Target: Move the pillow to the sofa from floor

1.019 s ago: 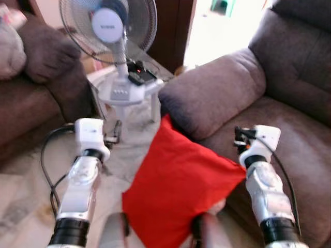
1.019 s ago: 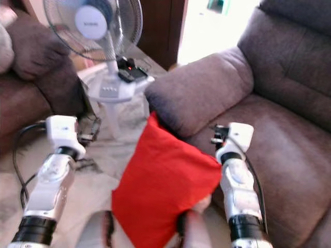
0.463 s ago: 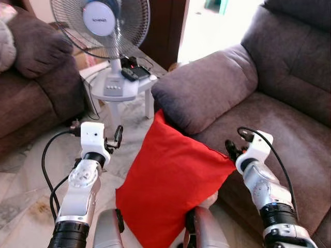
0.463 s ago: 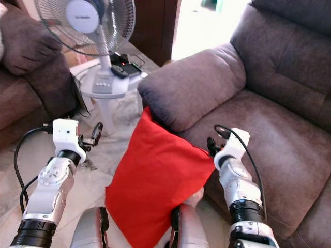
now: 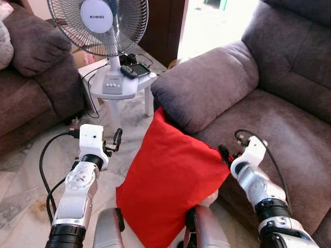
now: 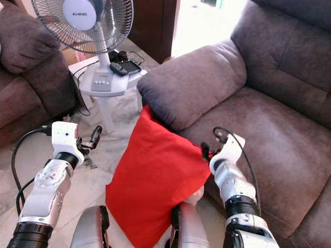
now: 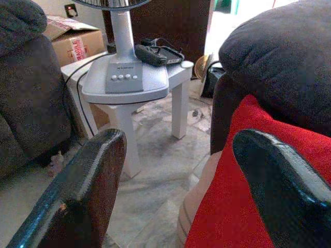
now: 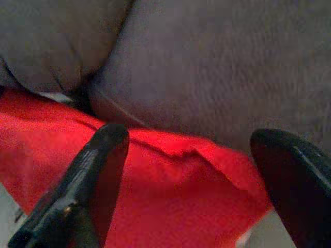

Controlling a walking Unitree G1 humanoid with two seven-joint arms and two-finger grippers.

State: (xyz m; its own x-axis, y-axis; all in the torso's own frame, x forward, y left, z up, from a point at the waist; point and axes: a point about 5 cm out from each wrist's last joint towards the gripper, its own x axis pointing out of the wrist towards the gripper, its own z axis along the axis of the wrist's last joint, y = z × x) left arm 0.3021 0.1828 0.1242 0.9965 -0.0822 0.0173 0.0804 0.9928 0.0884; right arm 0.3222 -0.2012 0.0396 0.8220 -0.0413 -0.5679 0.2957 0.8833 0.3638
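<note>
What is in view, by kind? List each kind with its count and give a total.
Red pillow: 1
Sofas: 2, one on the right, one on the left
Fan: 1
White side table: 1
Cardboard box: 1
Grippers: 2, left gripper, right gripper
Total: 8

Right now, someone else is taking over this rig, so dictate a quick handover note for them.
Left gripper: open, beside the red pillow's left edge, not holding it.
Right gripper: open, at the pillow's right corner, fingers astride the edge.
Pillow: upright, leaning against the front of the grey sofa, its top corner under the armrest; not yet on the seat.
Done: both arms brought up to it.
Left: grip it, lift, place it on the seat.
</note>
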